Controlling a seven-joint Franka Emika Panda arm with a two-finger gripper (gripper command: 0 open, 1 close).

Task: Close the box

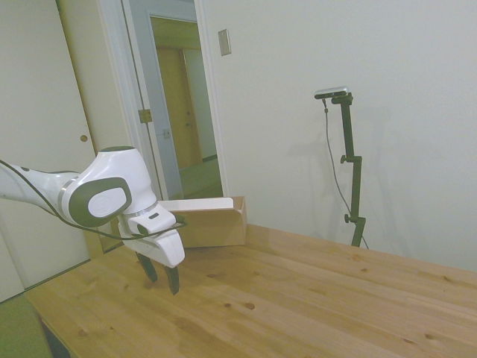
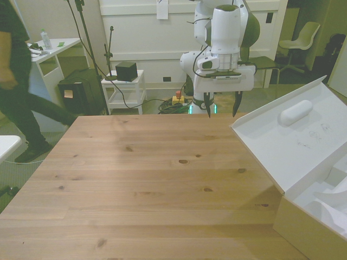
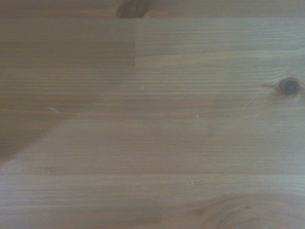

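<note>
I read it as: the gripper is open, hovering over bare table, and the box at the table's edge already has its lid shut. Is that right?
Not quite. The box is open: in the front view its lid is raised and tilted back, showing the white inside. The rest holds: the gripper is open and hovers over bare table, apart from the box.
</note>
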